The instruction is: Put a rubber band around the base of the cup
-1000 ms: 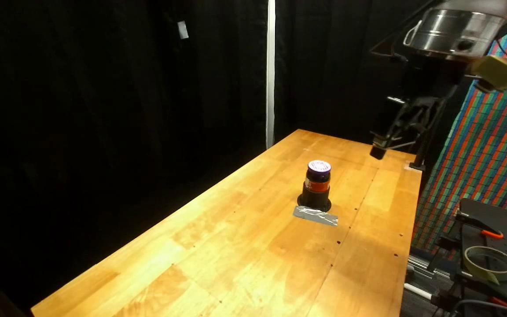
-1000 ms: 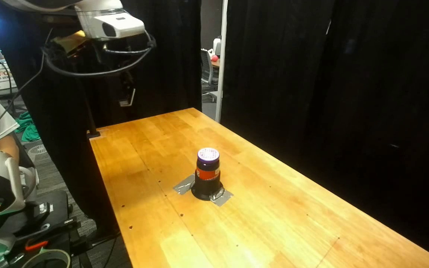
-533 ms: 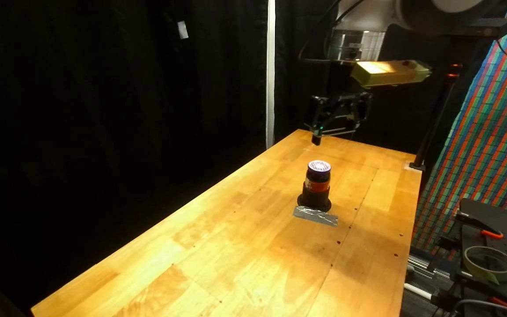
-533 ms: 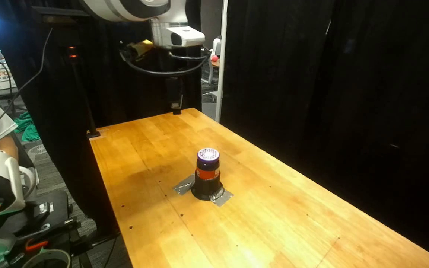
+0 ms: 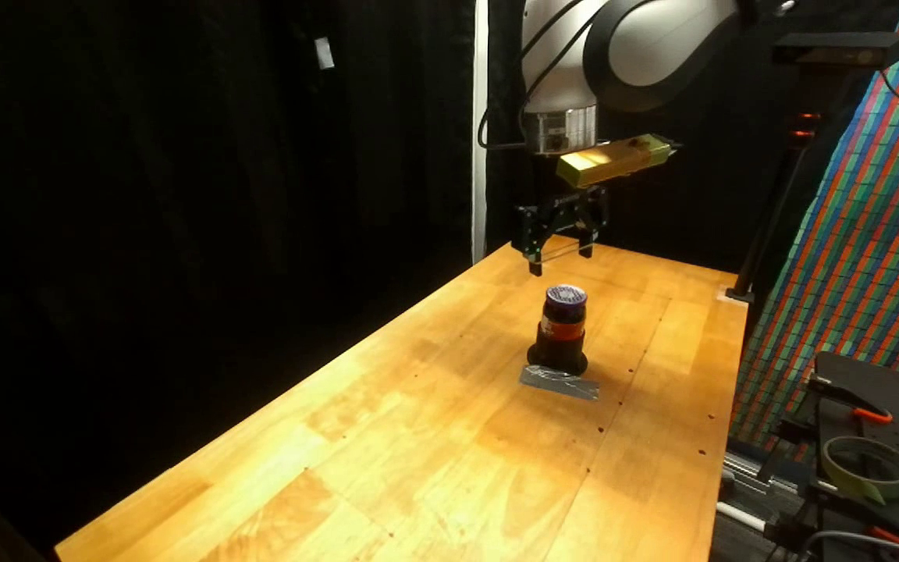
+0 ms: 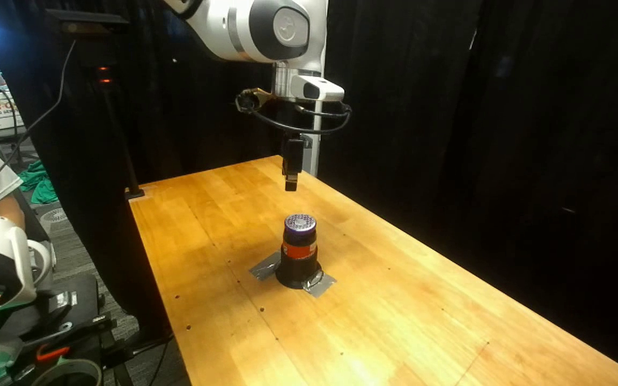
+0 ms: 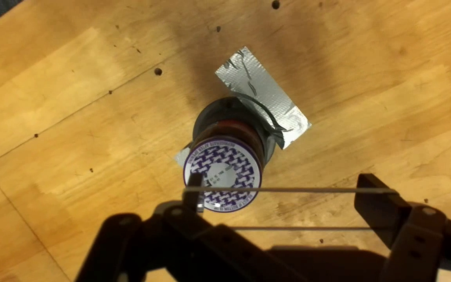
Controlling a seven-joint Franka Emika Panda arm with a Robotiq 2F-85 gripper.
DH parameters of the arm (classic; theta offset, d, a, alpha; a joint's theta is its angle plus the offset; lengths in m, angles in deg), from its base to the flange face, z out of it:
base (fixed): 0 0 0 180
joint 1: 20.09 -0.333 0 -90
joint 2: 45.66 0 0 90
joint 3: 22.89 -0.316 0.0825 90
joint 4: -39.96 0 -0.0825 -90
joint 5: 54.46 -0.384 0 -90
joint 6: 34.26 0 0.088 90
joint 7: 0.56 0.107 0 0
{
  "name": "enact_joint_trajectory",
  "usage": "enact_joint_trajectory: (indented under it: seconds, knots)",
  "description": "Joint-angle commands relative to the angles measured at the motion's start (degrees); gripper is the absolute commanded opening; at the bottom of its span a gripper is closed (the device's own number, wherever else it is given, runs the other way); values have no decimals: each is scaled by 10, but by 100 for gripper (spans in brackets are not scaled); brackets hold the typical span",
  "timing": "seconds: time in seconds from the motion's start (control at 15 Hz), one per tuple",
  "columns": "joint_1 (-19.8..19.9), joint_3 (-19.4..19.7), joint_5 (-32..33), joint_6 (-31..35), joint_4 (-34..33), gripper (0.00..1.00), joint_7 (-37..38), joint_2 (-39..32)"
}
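The cup (image 5: 563,329) is a dark jar-like cylinder with an orange-red band and a white-and-purple lid, upright on the table in both exterior views (image 6: 299,251). Its lid (image 7: 221,176) shows in the wrist view. My gripper (image 5: 561,261) is open, pointing down above and apart from the cup, beyond it in both exterior views (image 6: 291,185). A rubber band (image 7: 307,190) is stretched around my two fingers in two parallel strands. In the wrist view my gripper (image 7: 284,192) has its left finger over the lid and its right finger over bare table.
The cup stands in a black flanged base (image 6: 290,280) fixed by silver tape (image 5: 560,382) to the wooden table (image 6: 395,300). A camera stand (image 5: 762,211) rises at the table's far corner. A side cart with a tape roll (image 5: 867,468) stands beside the table.
The arm has swung in across the table from the side and come lower, bringing the gripper and the stretched band close to the cup. The cup has not moved.
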Motion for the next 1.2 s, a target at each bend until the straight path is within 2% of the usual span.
enact_joint_trajectory:
  seconds: [0.0, 0.27, 0.67, 1.13]
  knots:
    - [-17, 31, 11, -57, -67, 100, -54, -52]
    - [-14, 54, -3, -42, -92, 100, -101, -95]
    - [-16, 77, -11, -42, -140, 100, -126, -157]
    - [-4, 63, -67, -88, -176, 100, -210, -199]
